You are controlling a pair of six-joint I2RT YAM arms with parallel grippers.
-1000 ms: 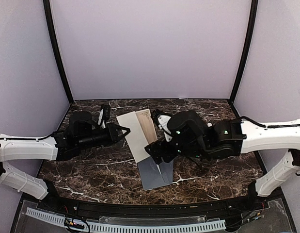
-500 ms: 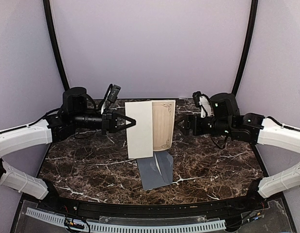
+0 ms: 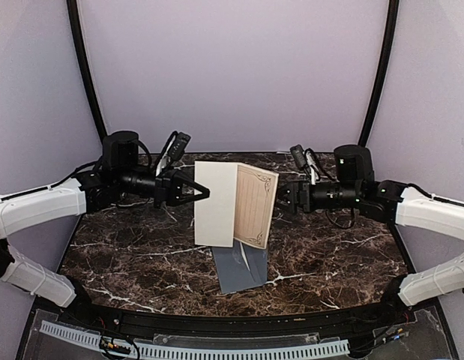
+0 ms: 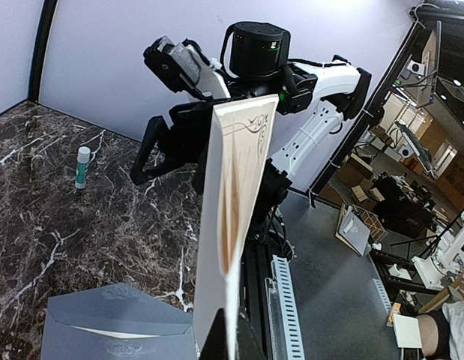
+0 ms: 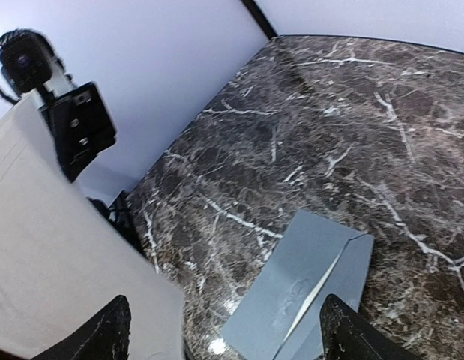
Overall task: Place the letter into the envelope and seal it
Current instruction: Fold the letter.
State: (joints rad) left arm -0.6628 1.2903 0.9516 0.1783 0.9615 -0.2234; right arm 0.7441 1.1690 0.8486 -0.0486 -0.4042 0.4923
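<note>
My left gripper point(image 3: 203, 193) is shut on the left edge of the letter point(image 3: 233, 204), a cream sheet with a brown ornamented panel, and holds it upright in the air above the table. In the left wrist view the letter point(image 4: 233, 225) shows edge-on, rising from my gripper point(image 4: 230, 341). The grey envelope point(image 3: 241, 268) lies flat on the marble below it, flap open. It also shows in the left wrist view point(image 4: 115, 326) and the right wrist view point(image 5: 303, 289). My right gripper point(image 3: 281, 197) is open and empty, just right of the letter's right edge point(image 5: 59, 255).
A green-and-white glue stick point(image 4: 82, 166) stands on the dark marble table point(image 3: 329, 255). Lilac walls close in the back and sides. A black rail point(image 3: 217, 330) runs along the near edge.
The left arm rose. The left gripper lifted the letter higher. The right gripper left the spot over the envelope and swung out to the right, beside the letter's edge.
</note>
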